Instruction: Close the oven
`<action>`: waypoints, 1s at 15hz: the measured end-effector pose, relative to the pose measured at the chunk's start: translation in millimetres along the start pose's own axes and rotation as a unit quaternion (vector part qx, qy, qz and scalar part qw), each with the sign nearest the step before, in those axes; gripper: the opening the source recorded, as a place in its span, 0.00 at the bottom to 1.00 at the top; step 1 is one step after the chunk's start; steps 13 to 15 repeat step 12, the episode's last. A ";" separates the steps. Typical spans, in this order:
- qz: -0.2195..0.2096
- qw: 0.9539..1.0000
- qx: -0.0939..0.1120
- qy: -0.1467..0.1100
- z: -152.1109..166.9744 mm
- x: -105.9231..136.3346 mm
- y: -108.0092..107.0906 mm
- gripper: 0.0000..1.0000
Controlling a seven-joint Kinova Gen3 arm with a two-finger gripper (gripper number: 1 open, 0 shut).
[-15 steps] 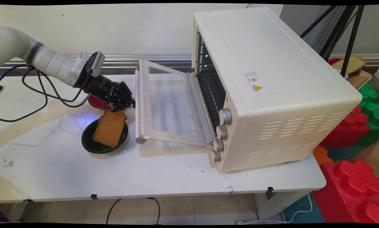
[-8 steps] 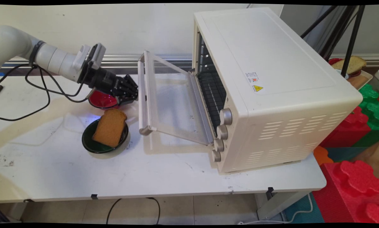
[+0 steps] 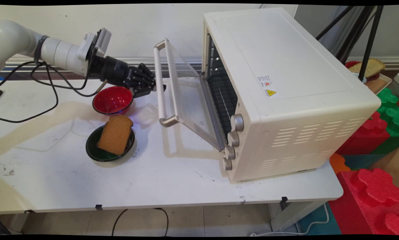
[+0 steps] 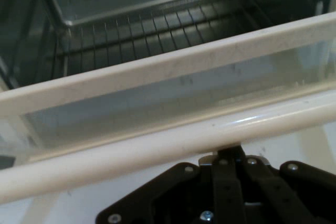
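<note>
My black gripper (image 3: 152,87) is shut, and its tips press against the handle (image 3: 161,86) of the cream toaster oven's (image 3: 286,83) glass door (image 3: 186,96). The door stands half raised, tilted towards the oven mouth. In the hand view the handle bar (image 4: 157,145) crosses just above my closed fingertips (image 4: 231,157), with the door's top frame (image 4: 157,69) and the wire rack (image 4: 147,30) beyond. Below the gripper sits an empty red bowl (image 3: 112,100). A slice of toast (image 3: 115,134) leans in a dark green bowl (image 3: 94,151).
The oven fills the table's right half, with its knobs (image 3: 234,138) facing the arm. Black cables (image 3: 46,96) hang from the arm over the table's left. Red and green foam blocks (image 3: 369,196) and a tripod (image 3: 362,36) stand to the right, off the table.
The gripper has moved up and to the right, pushing the door from slightly raised to half raised. The red bowl has come out from behind it.
</note>
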 end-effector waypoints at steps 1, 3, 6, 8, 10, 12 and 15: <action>0.001 1.000 0.001 0.007 2.5 3.2 -1.2 0.00; 0.003 1.000 0.003 0.018 8.0 8.7 -3.6 0.00; 0.010 1.000 0.006 0.023 12.1 11.2 -6.3 0.00; 0.014 1.000 0.007 0.024 11.8 11.2 -6.5 0.00; 0.018 1.000 0.008 0.024 10.1 10.7 -6.5 0.00; 0.023 0.999 0.009 0.023 7.3 10.1 -6.4 0.00; 0.023 0.999 0.009 0.023 7.3 10.1 -6.4 0.00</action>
